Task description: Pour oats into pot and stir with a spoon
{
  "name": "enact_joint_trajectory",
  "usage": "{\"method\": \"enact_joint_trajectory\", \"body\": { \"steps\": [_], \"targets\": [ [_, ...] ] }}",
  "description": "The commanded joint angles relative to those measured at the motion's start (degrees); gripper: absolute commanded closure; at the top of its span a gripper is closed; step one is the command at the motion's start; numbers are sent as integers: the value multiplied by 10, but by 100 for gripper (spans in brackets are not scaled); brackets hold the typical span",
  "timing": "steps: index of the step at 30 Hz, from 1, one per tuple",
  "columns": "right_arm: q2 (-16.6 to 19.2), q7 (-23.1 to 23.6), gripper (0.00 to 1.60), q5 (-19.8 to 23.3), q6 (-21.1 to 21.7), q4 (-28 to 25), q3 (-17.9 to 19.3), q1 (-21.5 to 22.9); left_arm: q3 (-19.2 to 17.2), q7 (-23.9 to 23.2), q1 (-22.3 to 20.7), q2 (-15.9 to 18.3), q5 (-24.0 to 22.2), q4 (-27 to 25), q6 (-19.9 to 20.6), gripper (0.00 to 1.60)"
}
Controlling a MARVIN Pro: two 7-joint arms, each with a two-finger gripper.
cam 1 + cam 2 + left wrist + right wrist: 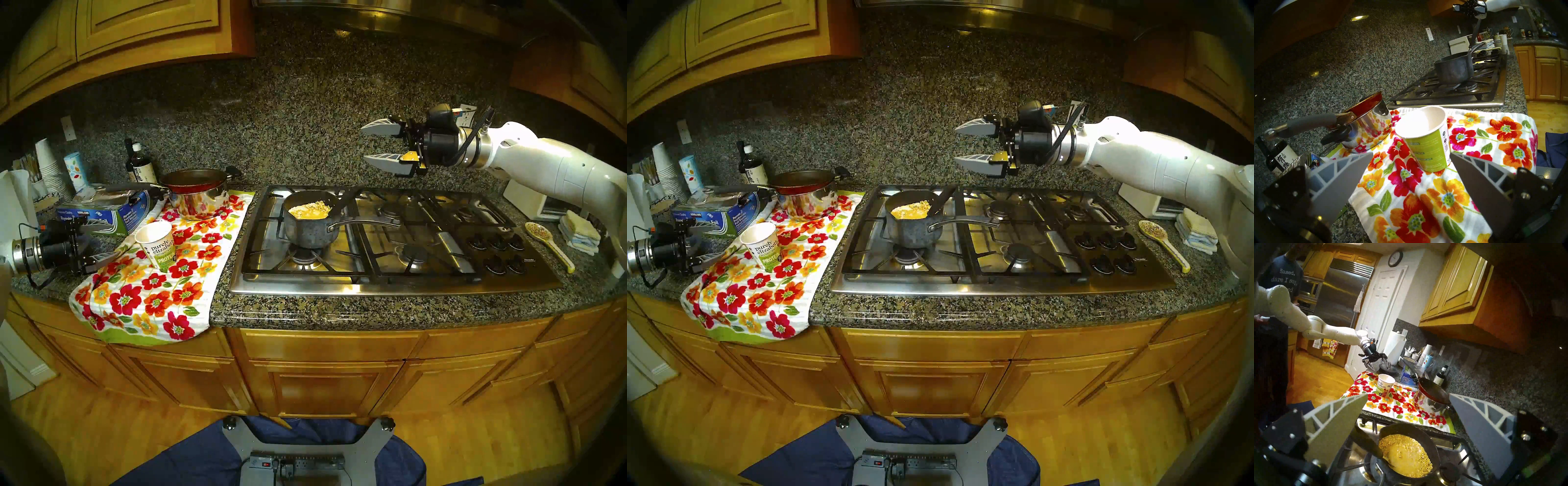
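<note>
The dark grey pot (310, 232) stands on the front left burner with its silver handle pointing right. Oats (310, 209) lie in it in yellowish liquid, also in the right wrist view (1407, 456). The dark spoon (346, 200) leans in the pot, its handle sticking up to the back right. My right gripper (364, 144) is open and empty, above and right of the pot. The white paper cup (156, 245) stands upright and empty on the floral towel. My left gripper (101, 242) is open and empty, just left of the cup (1423, 135).
A red frying pan (193, 181) rests on a shiny steel pot (200, 202) at the towel's (149, 292) back. A foil box (101, 212) and a bottle (135, 164) are behind my left gripper. A cream speckled spoon (548, 242) and folded cloths (578, 234) lie right of the cooktop (390, 281).
</note>
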Motion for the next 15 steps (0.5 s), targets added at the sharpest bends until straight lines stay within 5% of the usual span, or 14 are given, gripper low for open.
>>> {"method": "enact_joint_trajectory", "body": {
  "steps": [1,15],
  "targets": [
    [-12,61,0,40,5,27,35,1,-10,-4,-13,12,-12,-4,0,0],
    [-50,69,0,99,12,68,76,-38,-10,-4,-14,12,-13,-4,0,0]
  ]
}}
